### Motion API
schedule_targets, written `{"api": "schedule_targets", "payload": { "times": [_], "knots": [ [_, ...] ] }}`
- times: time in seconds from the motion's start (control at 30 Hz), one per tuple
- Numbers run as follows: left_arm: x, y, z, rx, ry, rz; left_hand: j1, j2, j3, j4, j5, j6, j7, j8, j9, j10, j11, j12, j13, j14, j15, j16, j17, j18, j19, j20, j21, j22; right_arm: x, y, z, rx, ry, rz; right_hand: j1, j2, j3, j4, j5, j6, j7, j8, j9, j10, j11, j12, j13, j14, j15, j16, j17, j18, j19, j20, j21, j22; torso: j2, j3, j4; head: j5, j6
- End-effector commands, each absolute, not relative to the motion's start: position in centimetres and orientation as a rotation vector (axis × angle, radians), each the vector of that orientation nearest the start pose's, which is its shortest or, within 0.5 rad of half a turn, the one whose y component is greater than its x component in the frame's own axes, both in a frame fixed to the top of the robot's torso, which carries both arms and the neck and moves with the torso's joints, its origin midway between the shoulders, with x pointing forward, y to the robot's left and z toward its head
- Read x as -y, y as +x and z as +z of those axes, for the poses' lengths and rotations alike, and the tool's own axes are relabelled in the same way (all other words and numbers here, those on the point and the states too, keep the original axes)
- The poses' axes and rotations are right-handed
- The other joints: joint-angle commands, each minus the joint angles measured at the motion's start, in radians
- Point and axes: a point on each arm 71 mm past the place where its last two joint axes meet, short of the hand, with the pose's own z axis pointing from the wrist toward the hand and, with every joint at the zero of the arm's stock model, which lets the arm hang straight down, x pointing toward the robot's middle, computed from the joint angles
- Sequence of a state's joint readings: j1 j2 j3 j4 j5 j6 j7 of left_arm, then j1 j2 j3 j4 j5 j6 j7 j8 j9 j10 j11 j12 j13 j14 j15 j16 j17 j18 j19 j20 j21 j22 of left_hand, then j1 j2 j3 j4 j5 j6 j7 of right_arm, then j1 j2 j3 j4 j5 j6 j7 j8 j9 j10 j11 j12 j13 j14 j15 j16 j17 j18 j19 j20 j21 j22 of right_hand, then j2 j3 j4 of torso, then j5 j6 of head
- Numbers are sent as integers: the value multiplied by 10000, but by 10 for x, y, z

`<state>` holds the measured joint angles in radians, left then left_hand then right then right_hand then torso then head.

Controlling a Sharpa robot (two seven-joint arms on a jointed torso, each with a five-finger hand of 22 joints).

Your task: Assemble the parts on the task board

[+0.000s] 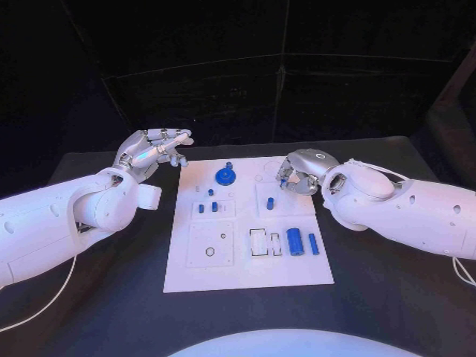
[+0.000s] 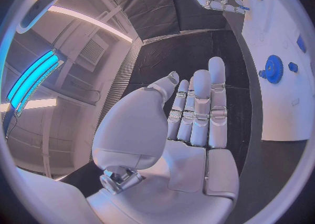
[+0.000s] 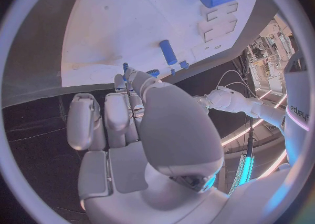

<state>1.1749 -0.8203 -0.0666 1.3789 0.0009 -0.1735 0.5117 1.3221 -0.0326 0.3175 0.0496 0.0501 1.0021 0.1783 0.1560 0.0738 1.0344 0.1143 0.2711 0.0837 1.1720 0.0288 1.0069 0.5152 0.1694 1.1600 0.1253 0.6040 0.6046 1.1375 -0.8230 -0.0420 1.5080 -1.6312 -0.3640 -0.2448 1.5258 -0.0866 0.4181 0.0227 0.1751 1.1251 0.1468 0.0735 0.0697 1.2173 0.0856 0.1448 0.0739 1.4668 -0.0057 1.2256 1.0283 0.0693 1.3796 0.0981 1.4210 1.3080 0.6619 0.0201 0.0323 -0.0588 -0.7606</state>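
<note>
The white task board (image 1: 249, 260) lies mid-table. A blue gear (image 1: 226, 177) stands near its far edge and also shows beside my left palm (image 2: 272, 69). Small blue pegs (image 1: 208, 207) stand left of centre, and one more peg (image 1: 269, 202) stands right of centre. Two blue cylinders (image 1: 295, 241) lie near the right edge. My left hand (image 1: 152, 152) hovers off the far left corner; its fingers (image 2: 200, 108) are stretched out and hold nothing. My right hand (image 1: 300, 172) hangs over the far right corner, thumb and fingers pinching a small blue part (image 3: 126, 68).
The black table (image 1: 399, 297) surrounds the board on all sides. Outlined recesses (image 1: 264, 242) and a round hole (image 1: 209, 251) mark the board's near half. A dark backdrop stands behind the table.
</note>
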Motion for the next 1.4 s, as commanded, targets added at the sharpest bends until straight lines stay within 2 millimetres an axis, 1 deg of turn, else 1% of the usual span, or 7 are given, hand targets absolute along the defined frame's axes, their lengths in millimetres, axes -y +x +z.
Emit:
{"api": "schedule_targets", "payload": {
  "times": [0.03, 0.2, 0.33, 0.53, 0.6, 1.0, 1.4],
  "knots": [
    [-237, 505, -200, -13547, -10747, -16161, 57, 12, 5, -64, -17, -58, 33, 43, -13, -102, 6, 58, 15, -91, 27, -29, -28, 129, 27, 58, -49, -19, 195, 475, -200, -16026, -1369, 5469, -135, -22, 82, -6, 51, 79, 13, -35, 2, 213, -138, -47, 18, 237, -43, 72, -4, -96, 90, 12, 79, 258, -3, -2, -4, 14, 35],
    [-237, 505, -199, -13543, -10741, -16169, 57, 12, 5, -64, -17, -58, 33, 43, -13, -102, 6, 58, 15, -91, 27, -29, -28, 129, 27, 58, -49, -19, 179, 462, -186, -15804, -1193, 6461, -157, -33, 113, -27, 55, 71, 17, -41, 0, 207, -134, -57, 17, 235, -41, 74, -16, -101, 103, 13, 92, 278, 9, -6, 9, 83, 78],
    [-236, 505, -200, -13537, -10736, -16169, 57, 12, 5, -64, -17, -58, 33, 43, -13, -102, 6, 58, 15, -91, 27, -29, -28, 129, 27, 58, -49, -19, 163, 455, -174, -15604, -1186, 7239, -178, -49, 144, -54, 47, 60, 21, -49, -3, 200, -131, -68, 17, 234, -37, 82, -19, -101, 102, 15, 95, 281, 20, 13, -2, 264, 87],
    [-232, 506, -199, -13545, -10698, -16258, 63, 13, 1, -68, -16, -65, 36, 43, -14, -114, 9, 64, 15, -101, 30, -32, -38, 128, 25, 59, -60, -27, 136, 450, -170, -15692, -1444, 8073, -187, -49, 166, -69, 46, 61, 22, -48, -2, 204, -130, -70, 19, 234, -36, 91, -17, -102, 105, 16, 100, 287, 24, -51, 40, 451, 23],
    [-230, 506, -199, -13548, -10688, -16280, 63, 13, 1, -68, -16, -65, 36, 43, -14, -114, 9, 64, 15, -101, 30, -32, -38, 128, 25, 59, -60, -27, 125, 449, -171, -15840, -1648, 8297, -197, -50, 175, -74, 43, 59, 25, -50, -3, 202, -128, -73, 19, 230, -35, 78, -42, -101, 100, 17, 97, 283, 32, -23, 25, 586, -40],
    [-223, 507, -199, -13559, -10636, -16398, 71, 11, -3, -74, -17, -71, 37, 43, -15, -122, 11, 70, 16, -109, 32, -35, -46, 127, 25, 60, -69, -34, 78, 432, -221, -17132, -3164, 8795, -252, -38, 232, -102, 25, 37, 36, -60, -6, 188, -117, -93, 19, 216, -26, 55, -110, -96, 80, 23, 89, 266, 21, 1, -5, 1173, -329],
    [-221, 507, -199, -13583, -10629, -16437, 71, 11, -3, -74, -17, -71, 37, 43, -15, -122, 11, 70, 16, -109, 32, -35, -46, 127, 25, 60, -69, -34, 70, 428, -235, -17462, -3975, 8431, -306, -52, 264, -133, 8, 11, 48, -70, -10, 166, -106, -113, 18, 207, -18, 49, -145, -91, 62, 29, 80, 250, 19, 5, -15, 1338, -426]
  ]
}}
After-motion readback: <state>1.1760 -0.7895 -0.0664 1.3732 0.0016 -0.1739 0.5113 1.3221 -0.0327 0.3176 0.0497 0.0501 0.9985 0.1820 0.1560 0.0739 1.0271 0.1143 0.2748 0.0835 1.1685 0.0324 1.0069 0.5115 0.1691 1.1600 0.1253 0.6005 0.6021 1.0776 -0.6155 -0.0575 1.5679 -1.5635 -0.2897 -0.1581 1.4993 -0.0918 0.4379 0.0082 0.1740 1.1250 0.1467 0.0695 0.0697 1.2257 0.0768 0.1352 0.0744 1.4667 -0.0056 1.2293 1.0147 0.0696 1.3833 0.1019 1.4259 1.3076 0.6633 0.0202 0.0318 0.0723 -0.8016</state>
